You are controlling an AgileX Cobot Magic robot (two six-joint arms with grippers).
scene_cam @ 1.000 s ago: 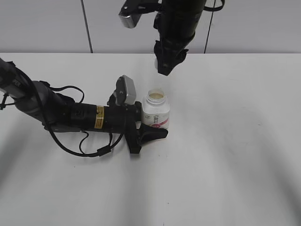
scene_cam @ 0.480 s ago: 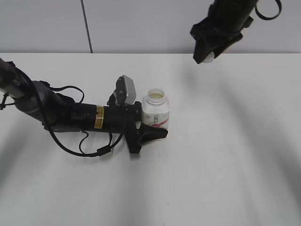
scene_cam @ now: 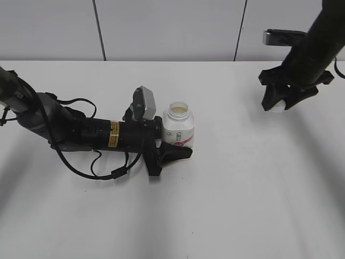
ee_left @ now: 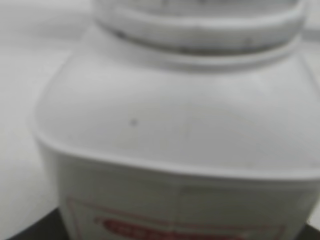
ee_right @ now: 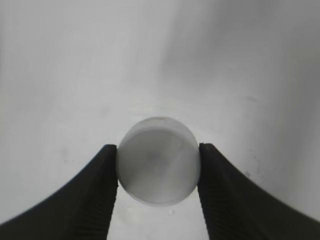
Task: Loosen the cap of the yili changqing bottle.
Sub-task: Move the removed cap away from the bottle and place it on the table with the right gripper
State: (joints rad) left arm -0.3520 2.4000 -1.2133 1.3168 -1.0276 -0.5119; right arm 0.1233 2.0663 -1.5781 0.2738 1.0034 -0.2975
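Exterior view, reading from the left: my left arm lies low along the tabletop (scene_cam: 215, 216), and its left end effector (scene_cam: 171, 144) is clamped around the yili changqing bottle (scene_cam: 178, 129), which stands upright a little left of centre. One dark finger shows along the bottle's near side at its base; the other is hidden behind the bottle. The neck is uncovered, and I can see pale contents inside the open mouth. From the left wrist camera the bottle (ee_left: 175, 140) fills the picture, blurred, with bare neck rings at the top and the red edge of the label at the bottom, so that grip looks tight to me.

Further right, well apart from the bottle, my right arm reaches down toward the tabletop's far right. The right end effector (scene_cam: 276, 102) is closed on the cap (scene_cam: 276, 107), a small white disc low at its tip. The right wrist camera confirms it: the cap (ee_right: 159, 161) sits pinched between the two black fingers (ee_right: 102, 185), each touching its rim, with the pale tabletop beyond. Whether the cap already touches the surface I cannot tell.

By my reading, loosening is done and more, since the cap is fully off. What seems left is setting it down and releasing both grips.
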